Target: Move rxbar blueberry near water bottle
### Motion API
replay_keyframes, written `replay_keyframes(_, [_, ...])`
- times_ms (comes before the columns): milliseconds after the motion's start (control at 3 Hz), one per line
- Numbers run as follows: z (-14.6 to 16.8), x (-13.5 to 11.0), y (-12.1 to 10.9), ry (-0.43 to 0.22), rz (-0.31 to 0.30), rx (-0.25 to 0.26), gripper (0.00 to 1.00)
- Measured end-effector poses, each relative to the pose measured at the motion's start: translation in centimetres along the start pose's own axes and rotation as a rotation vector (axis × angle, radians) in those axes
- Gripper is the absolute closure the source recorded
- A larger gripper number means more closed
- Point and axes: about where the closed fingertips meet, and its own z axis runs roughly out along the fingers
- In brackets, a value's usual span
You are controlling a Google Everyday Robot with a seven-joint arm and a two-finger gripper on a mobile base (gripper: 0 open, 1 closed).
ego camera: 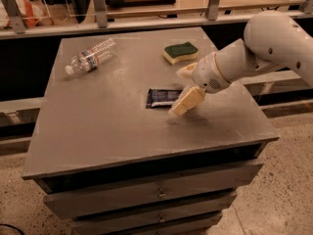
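At the front, the gray desk [98, 136] stands over a stack of drawers [156, 195]. Around the middle of its top, the rxbar blueberry [162, 97] lies flat, and the tool [185, 88] on the white arm [254, 53] reaching in from the right is low at the bar's right end. Its pale fingers [186, 102] are spread, one in front of the wrapper and one behind it, and whether they touch it I cannot tell. Farther back, a green-topped sponge [180, 52] sits just beyond the tool, and the water bottle [90, 57] lies on its side near the far left corner, well apart from the bar.
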Motion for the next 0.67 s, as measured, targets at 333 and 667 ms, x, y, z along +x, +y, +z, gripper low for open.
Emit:
replay_keyframes(333, [0.42, 0.14, 0.33, -0.001, 0.002, -0.008, 0.41])
replay_keyframes(667, [0.56, 0.15, 0.52, -0.001, -0.003, -0.011, 0.64])
